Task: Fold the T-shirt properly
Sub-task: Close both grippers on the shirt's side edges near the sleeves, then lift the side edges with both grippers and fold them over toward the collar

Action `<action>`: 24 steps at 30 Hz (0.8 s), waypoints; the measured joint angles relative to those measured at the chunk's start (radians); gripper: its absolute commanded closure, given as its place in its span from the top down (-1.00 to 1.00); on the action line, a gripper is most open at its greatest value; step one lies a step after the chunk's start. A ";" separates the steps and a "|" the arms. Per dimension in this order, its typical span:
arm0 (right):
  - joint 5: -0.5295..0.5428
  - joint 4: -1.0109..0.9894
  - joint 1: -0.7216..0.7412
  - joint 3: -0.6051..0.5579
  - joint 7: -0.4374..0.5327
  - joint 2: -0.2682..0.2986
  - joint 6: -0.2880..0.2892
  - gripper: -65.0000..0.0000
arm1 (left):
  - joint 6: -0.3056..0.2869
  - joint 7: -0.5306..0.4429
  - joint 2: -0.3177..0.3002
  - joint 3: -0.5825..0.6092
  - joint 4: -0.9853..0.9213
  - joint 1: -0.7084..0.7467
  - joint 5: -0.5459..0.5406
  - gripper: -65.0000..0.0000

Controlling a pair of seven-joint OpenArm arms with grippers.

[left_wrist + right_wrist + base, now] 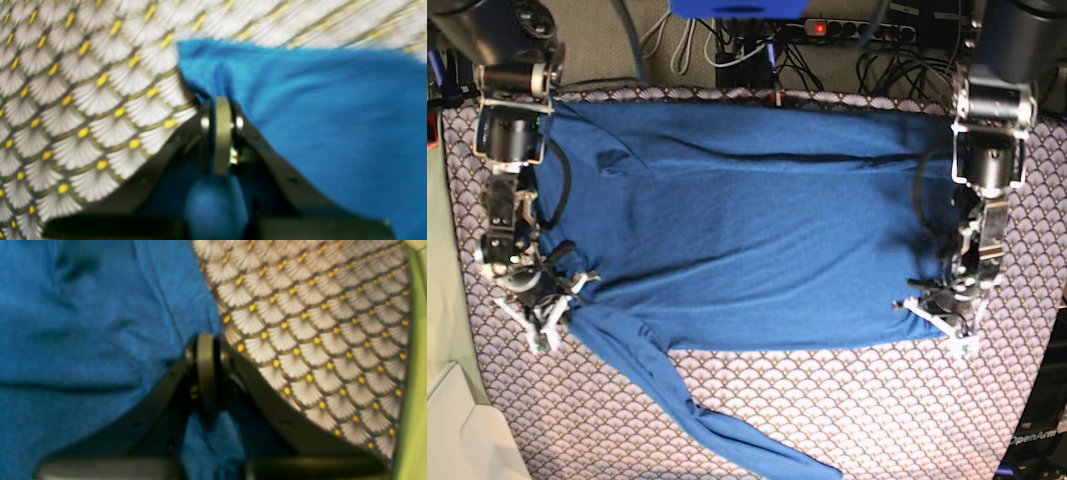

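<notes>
Both end effectors are down at the near edge of the shirt, each with its dark metal jaws pressed together on a pinch of blue fabric. From the left wrist view, the left end effector [222, 110] clamps a corner of the T-shirt [317, 126], and a small bunch of cloth pokes out behind the jaws. From the right wrist view, the right end effector [206, 346] nips the shirt's edge the same way, with a crumpled fold hanging below.

Under them lies the patterned cloth [847, 400] that covers the surface, grey-white fan-shaped scallops with small yellow dots, matte and flat.

Across the middle of it the T-shirt [757, 230] is spread wide, a plain medium-blue soft knit with no print. The body is roughly rectangular and mostly smooth, with a few shallow creases. One long sleeve [697, 410] trails off the near edge at a slant, twisted and narrow. Beyond the far hem, cables and a power strip [847, 28] run along the back.
</notes>
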 measured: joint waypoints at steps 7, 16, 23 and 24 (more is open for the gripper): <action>-0.001 0.086 -0.046 0.031 -0.017 0.005 0.000 -1.00 | 0.014 0.123 -0.022 -0.088 0.178 0.061 0.002 -0.99; -0.002 0.308 -0.177 0.031 -0.120 0.000 0.095 -1.00 | 0.010 0.164 -0.023 -0.088 0.341 0.145 0.000 -0.99; -0.004 0.422 -0.285 0.032 -0.130 0.003 0.102 -1.00 | -0.001 0.249 -0.043 -0.140 0.466 0.206 -0.009 -0.99; -0.008 0.434 -0.294 0.032 -0.132 0.003 0.117 -1.00 | -0.001 0.256 -0.042 -0.162 0.474 0.213 -0.008 -0.99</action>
